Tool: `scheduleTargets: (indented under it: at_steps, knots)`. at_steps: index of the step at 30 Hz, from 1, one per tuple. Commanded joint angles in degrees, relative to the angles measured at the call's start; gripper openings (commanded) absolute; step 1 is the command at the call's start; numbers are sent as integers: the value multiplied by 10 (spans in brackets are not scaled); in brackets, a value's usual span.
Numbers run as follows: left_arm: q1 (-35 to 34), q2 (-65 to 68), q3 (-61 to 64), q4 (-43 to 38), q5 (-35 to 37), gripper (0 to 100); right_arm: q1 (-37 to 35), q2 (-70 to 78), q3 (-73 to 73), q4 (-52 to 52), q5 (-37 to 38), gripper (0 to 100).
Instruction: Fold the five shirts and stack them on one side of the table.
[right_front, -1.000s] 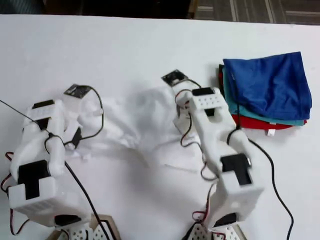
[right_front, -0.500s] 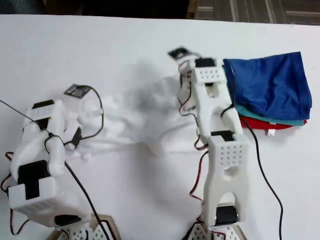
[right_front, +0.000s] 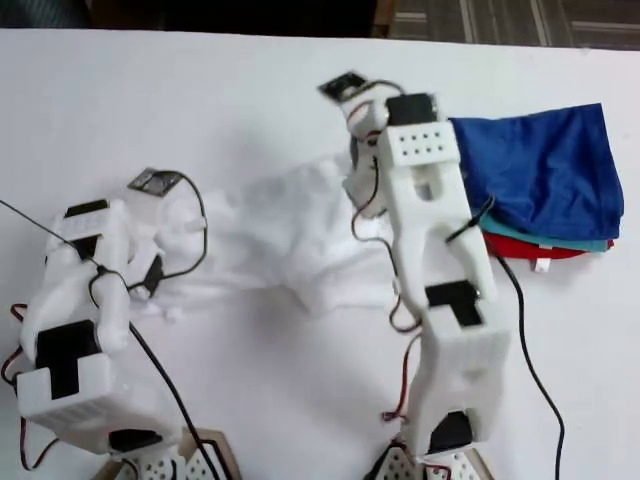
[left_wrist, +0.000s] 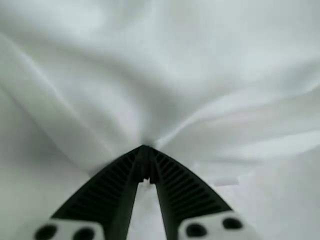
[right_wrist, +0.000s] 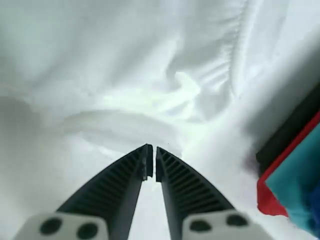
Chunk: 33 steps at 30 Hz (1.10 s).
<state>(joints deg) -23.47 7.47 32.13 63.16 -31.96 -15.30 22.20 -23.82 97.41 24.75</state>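
Left wrist view puts the left gripper (left_wrist: 145, 152) with its two dark fingers (left_wrist: 115, 185) pressed together at the tips, and the white shirt (left_wrist: 160, 75) is caught right at that point. Creases in the cloth fan out from the pinch and the fabric lies spread beyond it. In the right wrist view the right gripper (right_wrist: 151, 156) has its fingers (right_wrist: 120, 182) drawn nearly together, with only a thin slit between them. Their tips are over the near edge of the white shirt (right_wrist: 125, 60), with no cloth nipped there, and the rumpled cloth with a stitched hem lies just past the tips. Off to one side of that gripper are the edges of the stack: a black layer (right_wrist: 290, 135), a red one (right_wrist: 272, 197) and a teal one (right_wrist: 300, 185). From the high view the white shirt (right_front: 290, 235) lies bunched on the white table (right_front: 200, 90) between the two arms, one end at the left arm (right_front: 80, 290) and the other gathered under the head of the right arm (right_front: 430, 230). Just beside the right arm, on its outer side, sits the stack of folded shirts with the blue shirt (right_front: 545, 170) on top and slivers of teal (right_front: 560, 240) and red (right_front: 530, 248) showing under its near edge. The white shirt ends close to that stack, but whether the two touch is hidden by the arm.
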Motion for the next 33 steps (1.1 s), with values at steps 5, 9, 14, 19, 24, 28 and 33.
scheduleTargets:
  at_steps: [5, 9, 14, 19, 24, 28, 33]
  knots:
    - [-5, 6, 2, -11, -5, 25, -9, -182, 350, -232, 4, 19]
    - [-5, 6, 2, -11, -5, 25, 9, -184, 425, -330, 4, 19]
    - [-5, 6, 2, -11, -5, 25, 38, -139, 445, -336, 4, 19]
    - [-5, 6, 2, -11, -5, 25, 58, -164, 447, -289, 30, 19]
    - [-5, 6, 2, -11, -5, 25, 45, -231, 447, -207, 87, 19]
    - [-5, 6, 2, -11, -5, 25, 46, -269, 447, -216, 88, 22]
    - [-5, 6, 2, -11, -5, 25, 43, -255, 455, -197, 31, 112]
